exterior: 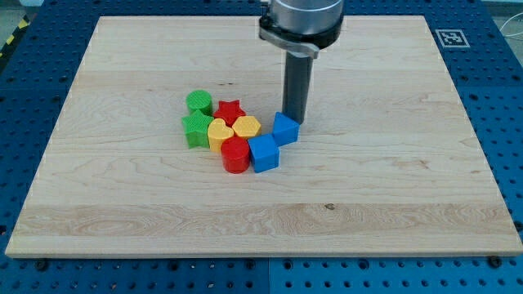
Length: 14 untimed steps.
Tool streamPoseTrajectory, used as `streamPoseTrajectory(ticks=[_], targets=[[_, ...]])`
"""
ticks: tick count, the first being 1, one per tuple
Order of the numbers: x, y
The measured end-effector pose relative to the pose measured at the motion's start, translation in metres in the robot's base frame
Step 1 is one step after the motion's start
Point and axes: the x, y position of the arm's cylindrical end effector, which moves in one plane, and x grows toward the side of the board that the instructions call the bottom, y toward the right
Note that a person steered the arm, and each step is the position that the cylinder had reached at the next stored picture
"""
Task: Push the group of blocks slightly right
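A tight group of blocks sits left of the board's middle. It holds a green cylinder [198,102], a green star-like block [196,130], a red star [230,112], a yellow heart [219,133], a second yellow block [247,127], a red cylinder [235,154], a blue cube [263,153] and a smaller blue block [285,129]. My tip [295,122] stands at the group's right side, touching or just behind the top right edge of the smaller blue block.
The wooden board [392,196] lies on a blue perforated table. A black-and-white marker tag [449,37] sits at the board's top right corner. The arm's grey body [300,20] hangs over the board's top middle.
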Motion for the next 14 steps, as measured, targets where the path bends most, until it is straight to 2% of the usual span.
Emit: streamPoseTrajectory(ticks=[1,3,5,7,9,11,14], targets=[[0.002,-0.025],[-0.062,-0.042],[-0.081,-0.101],[-0.052,-0.16],[0.002,-0.193],[0.053,-0.19],[0.039,-0.168]])
